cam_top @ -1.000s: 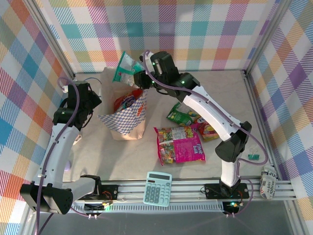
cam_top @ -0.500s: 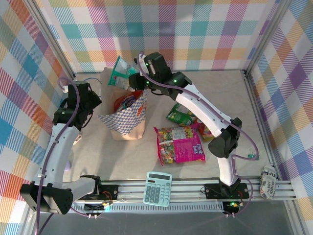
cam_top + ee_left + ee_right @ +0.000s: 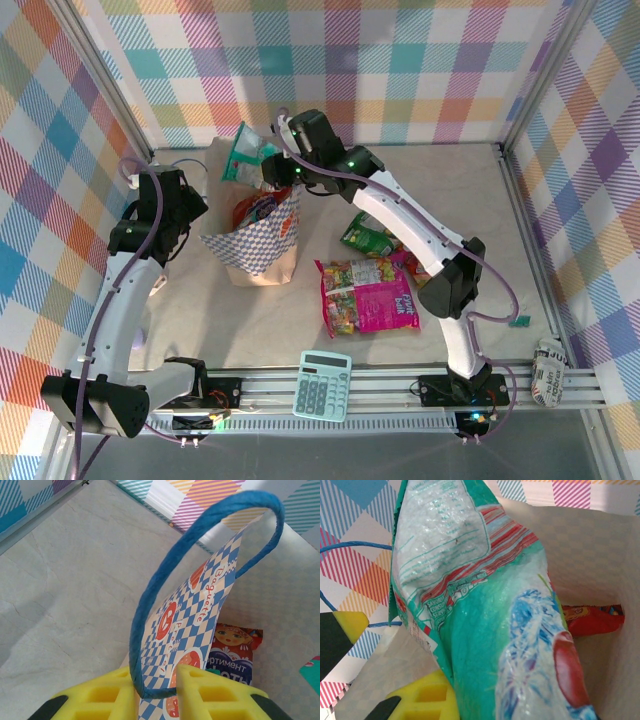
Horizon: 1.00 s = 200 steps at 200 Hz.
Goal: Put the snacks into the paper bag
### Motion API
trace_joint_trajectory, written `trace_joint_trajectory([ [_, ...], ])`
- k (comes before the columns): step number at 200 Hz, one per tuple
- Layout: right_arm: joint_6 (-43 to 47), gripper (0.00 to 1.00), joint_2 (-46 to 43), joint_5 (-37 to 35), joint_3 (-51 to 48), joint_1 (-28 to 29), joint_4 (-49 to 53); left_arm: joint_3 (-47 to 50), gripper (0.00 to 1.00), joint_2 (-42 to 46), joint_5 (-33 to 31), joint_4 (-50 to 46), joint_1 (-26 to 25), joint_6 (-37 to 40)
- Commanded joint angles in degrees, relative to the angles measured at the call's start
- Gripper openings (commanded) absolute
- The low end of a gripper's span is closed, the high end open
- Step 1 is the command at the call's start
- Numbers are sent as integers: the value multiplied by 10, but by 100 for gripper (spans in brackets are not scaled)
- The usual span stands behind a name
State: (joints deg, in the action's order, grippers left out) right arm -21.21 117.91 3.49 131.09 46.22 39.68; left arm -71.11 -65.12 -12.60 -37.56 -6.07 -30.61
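The paper bag (image 3: 262, 240) stands open left of centre, with red snacks (image 3: 256, 210) inside. My left gripper (image 3: 186, 204) is shut on the bag's blue cord handle (image 3: 150, 600); its yellow fingers (image 3: 107, 695) pinch the cord. A red packet (image 3: 232, 655) lies in the bag. My right gripper (image 3: 276, 162) is shut on a teal snack packet (image 3: 243, 152), which hangs over the bag's far edge. In the right wrist view the teal packet (image 3: 485, 630) hides one finger, and a red packet (image 3: 592, 620) shows below inside the bag.
On the table right of the bag lie a big magenta packet (image 3: 368, 297), a green packet (image 3: 370, 235) and an orange one (image 3: 428, 268). A pale teal calculator (image 3: 322, 385) rests on the front rail. A rolled printed object (image 3: 548, 372) sits at the far right.
The right gripper has carried the teal packet a little to the left and lower, closer to the bag's mouth. The left arm and the bag have stayed put.
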Motion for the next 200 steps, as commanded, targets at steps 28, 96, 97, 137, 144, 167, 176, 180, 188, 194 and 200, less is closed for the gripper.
trace_joint_trajectory([
  [28,-1,0,26,6,51,7,21,4,25,6,8,-12,6,5],
  [96,0,42,37,3,82,8,57,8,25,9,8,-11,6,7],
  [97,0,43,36,3,83,8,58,8,25,9,7,-11,6,7],
  [137,4,49,25,10,91,9,75,9,25,7,11,-9,6,5],
  [144,6,49,22,11,91,10,76,10,25,8,11,-9,6,5],
  [167,10,49,14,13,90,12,82,11,25,8,10,-10,6,4],
  [176,12,49,11,13,90,13,85,11,25,8,10,-11,5,4],
  [180,13,49,10,13,90,14,87,11,25,9,10,-11,6,4],
  [188,15,49,7,13,89,15,89,11,25,9,9,-12,6,4],
  [194,17,49,3,13,88,16,92,11,25,10,8,-12,6,4],
  [200,19,49,0,13,86,17,95,10,25,10,9,-12,6,4],
])
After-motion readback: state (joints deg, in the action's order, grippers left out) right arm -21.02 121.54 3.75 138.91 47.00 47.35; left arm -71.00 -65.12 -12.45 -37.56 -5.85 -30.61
